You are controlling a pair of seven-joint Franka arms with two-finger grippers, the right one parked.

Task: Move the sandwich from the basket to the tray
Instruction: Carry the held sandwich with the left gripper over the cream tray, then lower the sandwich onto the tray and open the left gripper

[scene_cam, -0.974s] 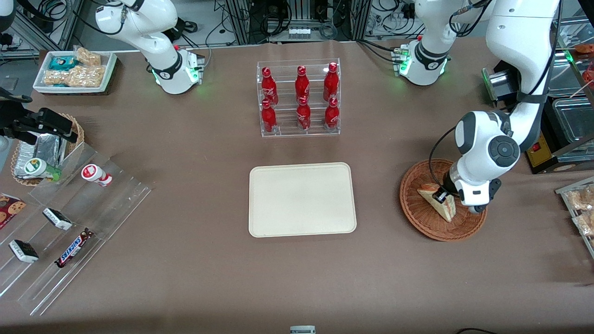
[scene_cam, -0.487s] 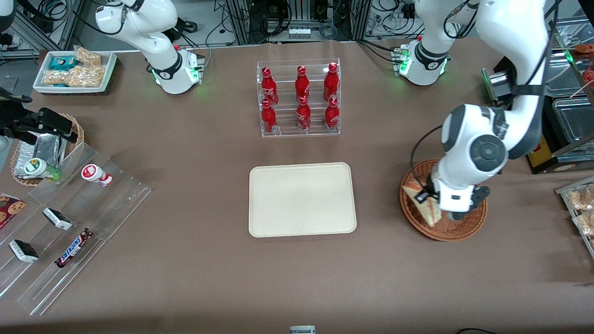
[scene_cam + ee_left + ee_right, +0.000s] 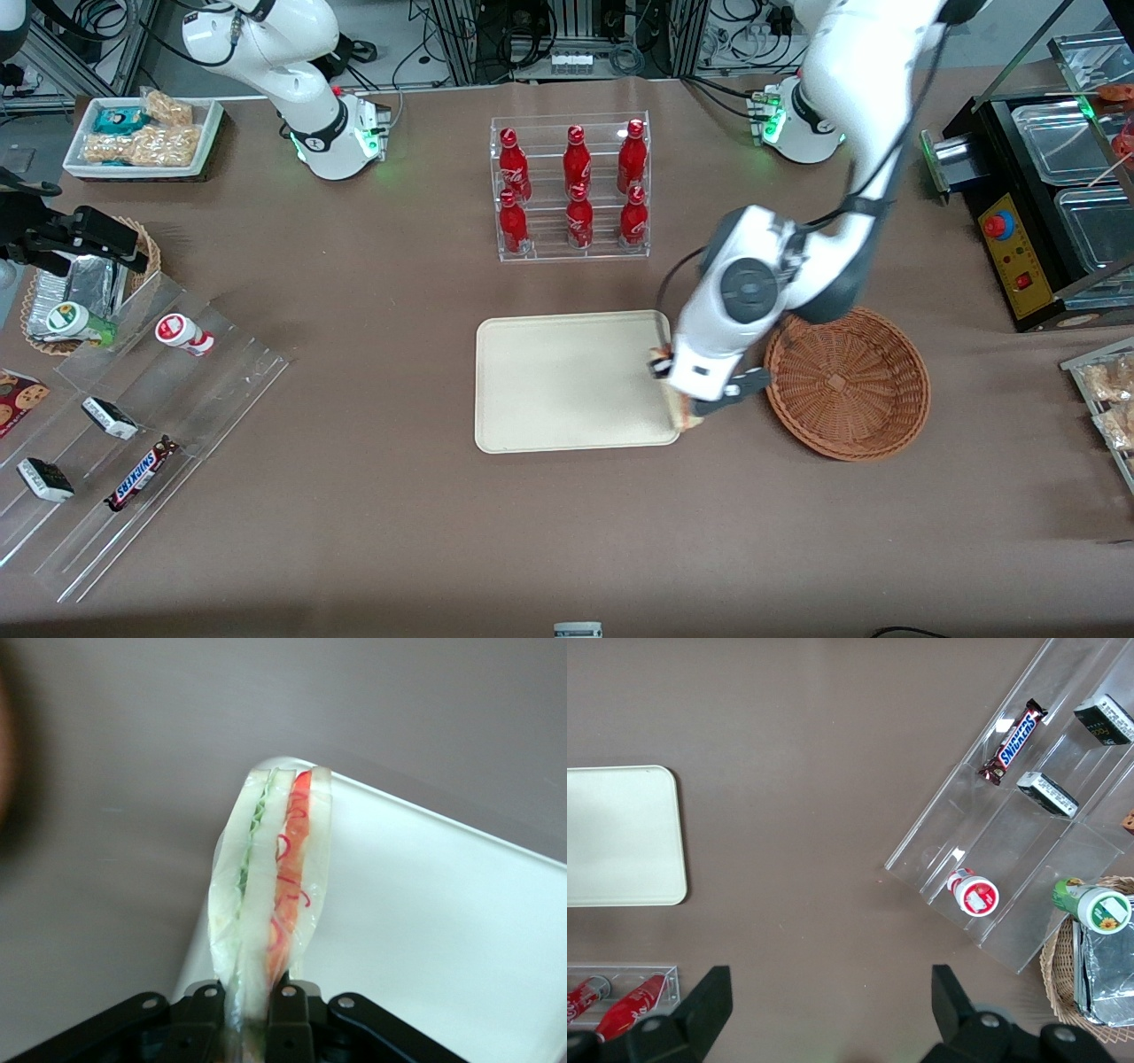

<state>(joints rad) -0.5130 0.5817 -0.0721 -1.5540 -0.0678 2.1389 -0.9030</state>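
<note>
My left gripper (image 3: 675, 390) is shut on the clear-wrapped sandwich (image 3: 270, 895) and holds it above the edge of the cream tray (image 3: 567, 381) that faces the basket. In the left wrist view the wedge shows pale bread with green and orange-red filling, pinched between both black fingers (image 3: 291, 1014), with the tray's corner (image 3: 425, 904) under it. In the front view only bits of the sandwich (image 3: 660, 360) show beside the arm. The round reddish-brown wicker basket (image 3: 846, 383) stands beside the tray, toward the working arm's end, with nothing in it.
A clear rack of red bottles (image 3: 571, 188) stands farther from the front camera than the tray. Clear stepped shelves with snacks (image 3: 133, 425), a small wicker basket with foil (image 3: 80, 283) and a white bin of snack packs (image 3: 142, 133) lie toward the parked arm's end.
My gripper has lifted the sandwich out of the basket and carried it sideways to the tray's edge. The basket now holds nothing.
</note>
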